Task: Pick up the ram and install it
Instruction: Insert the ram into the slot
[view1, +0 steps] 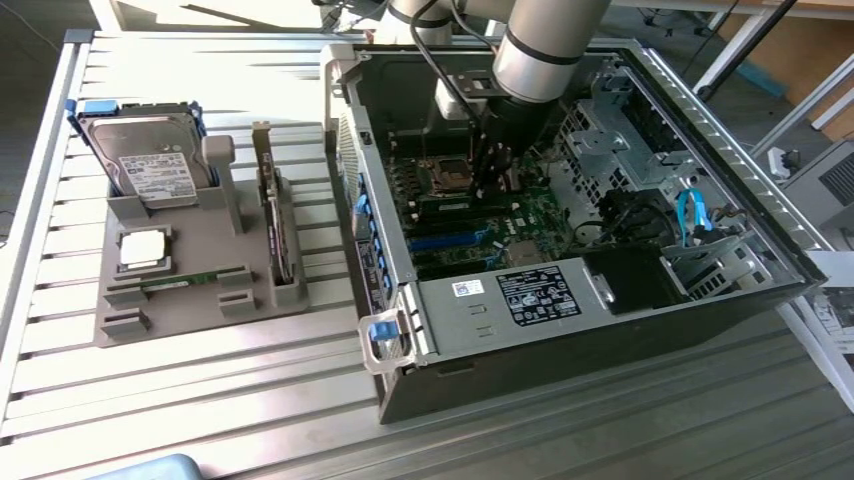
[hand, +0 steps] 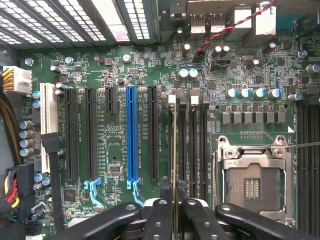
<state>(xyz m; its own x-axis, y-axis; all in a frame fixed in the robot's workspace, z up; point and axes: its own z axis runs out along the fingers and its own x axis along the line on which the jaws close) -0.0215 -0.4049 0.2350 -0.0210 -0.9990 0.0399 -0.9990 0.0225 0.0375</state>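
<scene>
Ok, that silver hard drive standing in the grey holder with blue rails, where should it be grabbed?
Probably take the silver hard drive by its free top edge, coming from above, jaws across its flat faces. It stands on edge, blue rails cover its sides, and the grey holder encloses its base. The gripper is shut on the thin ram stick.

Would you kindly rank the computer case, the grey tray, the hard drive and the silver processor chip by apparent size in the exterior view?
Largest to smallest:
1. computer case
2. grey tray
3. hard drive
4. silver processor chip
The gaps are plain, so no pair is in doubt.
</scene>
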